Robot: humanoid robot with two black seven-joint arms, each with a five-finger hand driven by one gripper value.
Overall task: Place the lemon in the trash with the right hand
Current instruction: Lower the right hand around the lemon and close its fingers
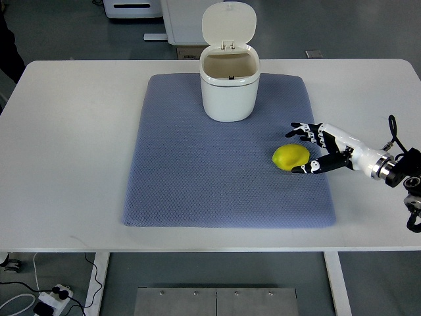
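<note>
One yellow lemon (291,157) lies right of the frame's centre on the single blue-grey mat (223,171) covering the white tabletop (66,145). One white trash bin (229,89) stands at the mat's upper middle, its flip lid (228,24) raised; its inside looks bare as far as can be seen. One right robot hand (314,148), entering from the right edge, is spread open around the lemon's right side, gripping nothing.
</note>
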